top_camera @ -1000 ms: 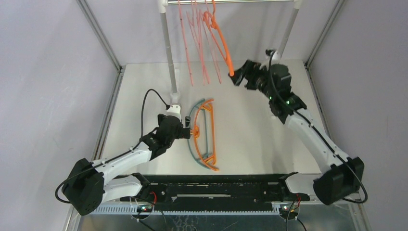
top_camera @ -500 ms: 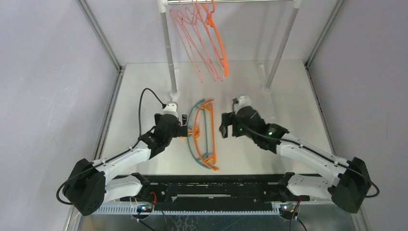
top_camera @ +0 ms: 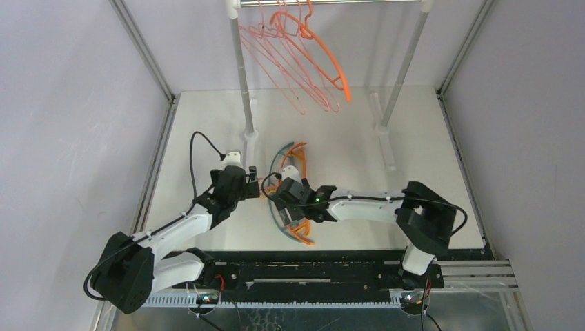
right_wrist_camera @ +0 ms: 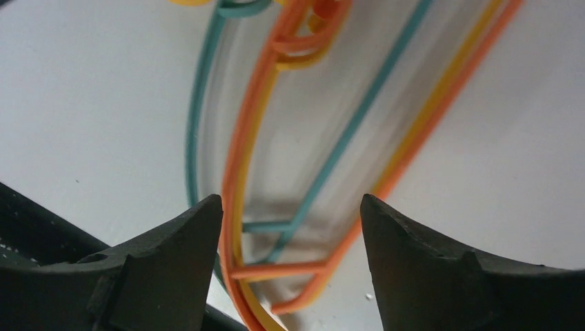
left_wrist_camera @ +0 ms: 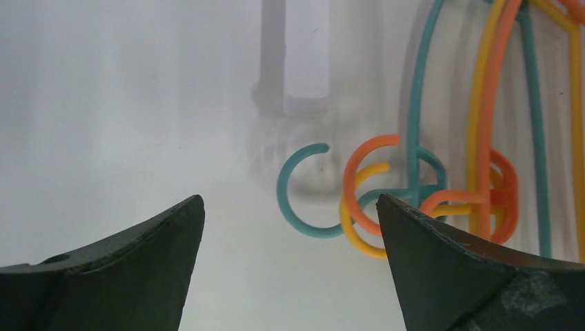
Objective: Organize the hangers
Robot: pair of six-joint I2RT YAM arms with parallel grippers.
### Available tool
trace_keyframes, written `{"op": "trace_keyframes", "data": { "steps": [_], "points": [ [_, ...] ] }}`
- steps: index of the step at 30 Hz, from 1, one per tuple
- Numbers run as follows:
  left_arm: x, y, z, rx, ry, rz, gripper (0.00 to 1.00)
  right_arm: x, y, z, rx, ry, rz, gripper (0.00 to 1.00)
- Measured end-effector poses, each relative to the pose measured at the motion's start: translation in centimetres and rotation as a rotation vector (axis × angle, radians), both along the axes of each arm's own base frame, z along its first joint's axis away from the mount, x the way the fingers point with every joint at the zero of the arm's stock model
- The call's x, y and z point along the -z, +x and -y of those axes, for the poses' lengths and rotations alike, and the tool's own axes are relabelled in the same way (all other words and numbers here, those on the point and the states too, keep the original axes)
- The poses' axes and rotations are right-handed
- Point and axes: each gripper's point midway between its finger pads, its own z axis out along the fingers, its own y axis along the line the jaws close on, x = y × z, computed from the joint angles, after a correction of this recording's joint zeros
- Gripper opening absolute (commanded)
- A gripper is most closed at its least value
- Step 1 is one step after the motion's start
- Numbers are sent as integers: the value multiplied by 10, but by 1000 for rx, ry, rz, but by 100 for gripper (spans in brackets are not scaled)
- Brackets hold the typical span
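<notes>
Left gripper is held low over the table, just on the near side of the rack's left pole. Its jaws are spread wide and nothing is pinched. In its wrist view three overlapping hooks are seen just ahead of the right fingertip: teal hook, orange hook, yellow hook.

Right gripper is placed near-right of the pole's base, directly over the table hangers. Its jaws are spread. In the right wrist view teal, orange and yellow bars run under the gap between the fingers. Contact cannot be told.

The table hangers lie flat in one stack, just near-right of the pole's base, with hooks pointed at the left gripper. Teal is seen at the bottom, orange on top.

Farther back, right of the pole's top, pink wire hangers and one hung orange hanger are hooked on the rack bar. All are tilted out to the right.
</notes>
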Motion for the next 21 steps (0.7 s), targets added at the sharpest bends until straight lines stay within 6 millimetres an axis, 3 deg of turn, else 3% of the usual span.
{"op": "trace_keyframes", "data": {
  "steps": [6, 9, 11, 17, 20, 21],
  "points": [
    [4, -4, -10, -33, -16, -4, 99, 7, 1, -24, -20, 11, -5, 68],
    [4, -4, -9, -32, -23, -4, 99, 9, 3, -30, -21, 14, -5, 48],
    [4, -4, -8, -29, -26, -5, 99, 14, 5, -33, -21, 12, -12, 40],
    [5, -5, -6, -20, -34, -9, 99, 31, 1, -36, -22, 2, -56, 36],
    [4, -5, -5, -16, -38, -9, 99, 34, 1, -35, -20, 1, -67, 13],
    [4, -4, -5, -16, -39, -7, 99, 34, 1, -35, -19, 1, -68, 10]
  ]
}}
